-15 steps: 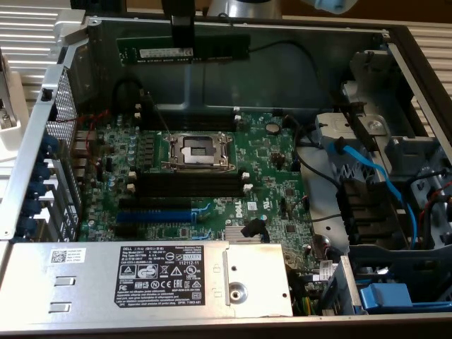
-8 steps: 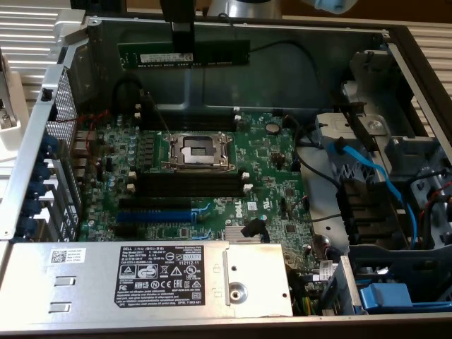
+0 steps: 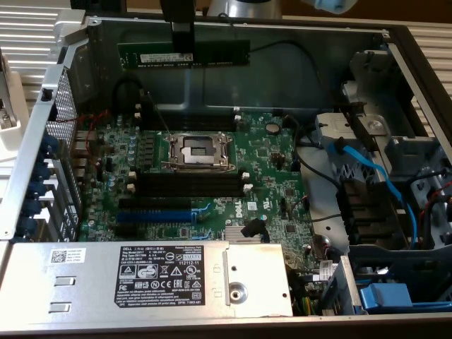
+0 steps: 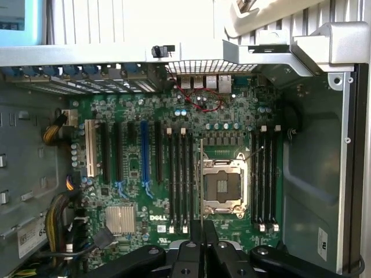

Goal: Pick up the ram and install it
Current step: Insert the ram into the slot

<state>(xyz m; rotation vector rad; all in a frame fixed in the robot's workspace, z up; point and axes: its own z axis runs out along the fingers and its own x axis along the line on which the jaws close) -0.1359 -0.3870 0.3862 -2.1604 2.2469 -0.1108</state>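
One grey metal computer case (image 3: 296,78) lies open with a ribbed white surface (image 3: 28,35) around it, and its green motherboard (image 3: 268,169) is spread out below the claw (image 3: 183,44). The claw is clamped on the ram (image 3: 226,51), a long, thin green stick with black chips and a white label, held level above the board. Beneath it, long black slots (image 3: 205,185) flank a square silver socket (image 3: 198,150).

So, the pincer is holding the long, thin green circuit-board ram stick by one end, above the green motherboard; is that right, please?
Not quite: the pincer grips the long, thin green circuit-board ram stick near its middle, not by one end, as the exterior view shows. It is indeed held above the green motherboard.
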